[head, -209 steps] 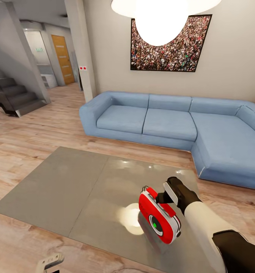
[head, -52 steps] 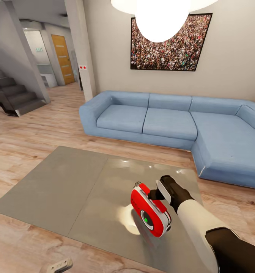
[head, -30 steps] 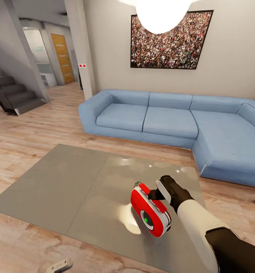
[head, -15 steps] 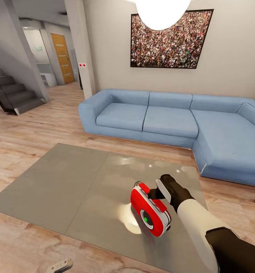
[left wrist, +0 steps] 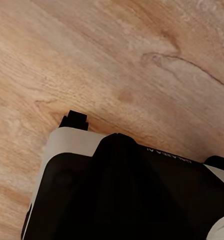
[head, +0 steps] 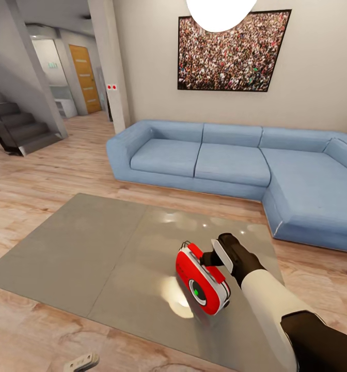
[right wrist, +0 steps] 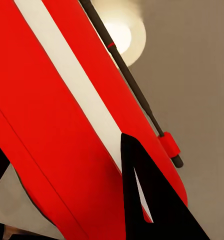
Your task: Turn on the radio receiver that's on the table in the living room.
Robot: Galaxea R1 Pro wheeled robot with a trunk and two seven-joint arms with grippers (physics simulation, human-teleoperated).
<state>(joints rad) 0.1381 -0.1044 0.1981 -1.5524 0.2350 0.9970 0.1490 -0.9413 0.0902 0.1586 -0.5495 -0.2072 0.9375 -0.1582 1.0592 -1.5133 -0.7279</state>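
Radio receiver in right pincer

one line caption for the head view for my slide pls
Right gripper holding the red radio receiver above the glossy table, blue sofa behind.

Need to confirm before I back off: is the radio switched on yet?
Looks on: the radio receiver shows a green light in its round dial. Right gripper is holding it above the table.

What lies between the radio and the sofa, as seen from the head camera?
In the head view, bare glossy table top, then a strip of wood floor, lies between the radio and the sofa; nothing stands there.
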